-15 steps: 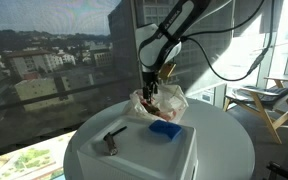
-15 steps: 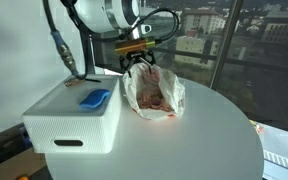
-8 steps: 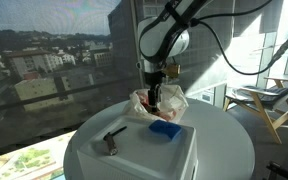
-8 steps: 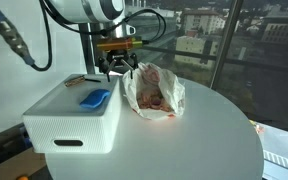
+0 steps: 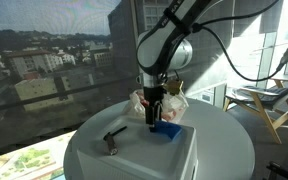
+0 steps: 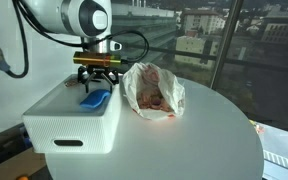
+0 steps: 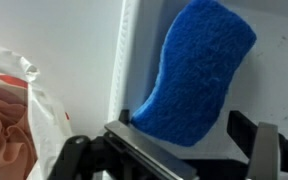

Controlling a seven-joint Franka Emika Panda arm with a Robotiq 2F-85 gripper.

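Exterior views both show a round white worktop (image 5: 234,140) carrying a white rectangular plastic box (image 6: 64,125). Beside the box lies a crumpled white plastic bag (image 6: 154,88) with pinkish contents. Over the box top hangs the black gripper (image 6: 94,86), pointing straight down. In the wrist view its fingers (image 7: 269,150) stand spread wide, either side of a blue wavy-edged foam sponge (image 7: 194,70) lying flat on the box near the bag-side edge. Contact cannot be told.
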